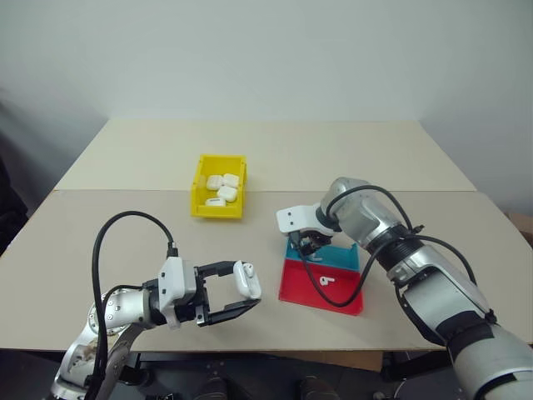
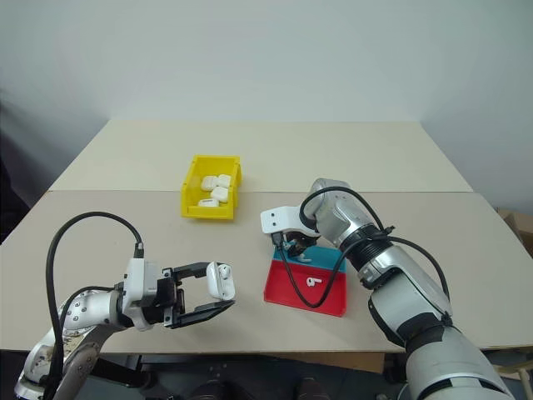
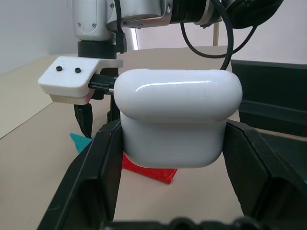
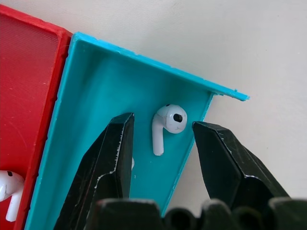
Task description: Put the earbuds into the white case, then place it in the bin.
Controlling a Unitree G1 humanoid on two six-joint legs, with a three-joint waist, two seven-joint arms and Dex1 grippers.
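step: earbud pickup | right gripper (image 4: 160, 132): jaws apart astride teal-tray earbud (image 4: 165, 125) | left gripper (image 1: 241, 296): clamped on white case (image 1: 246, 278) | bin (image 1: 200, 187): 11 o'clock of case | next: pinch and lift

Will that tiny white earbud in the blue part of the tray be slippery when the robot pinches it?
Probably. The tiny white plastic earbud looks smooth, glossy and rounded, so it could squirt out from the right gripper, whose open black fingers sit either side. It seems very light, so a nudge might skid it across the teal tray compartment.
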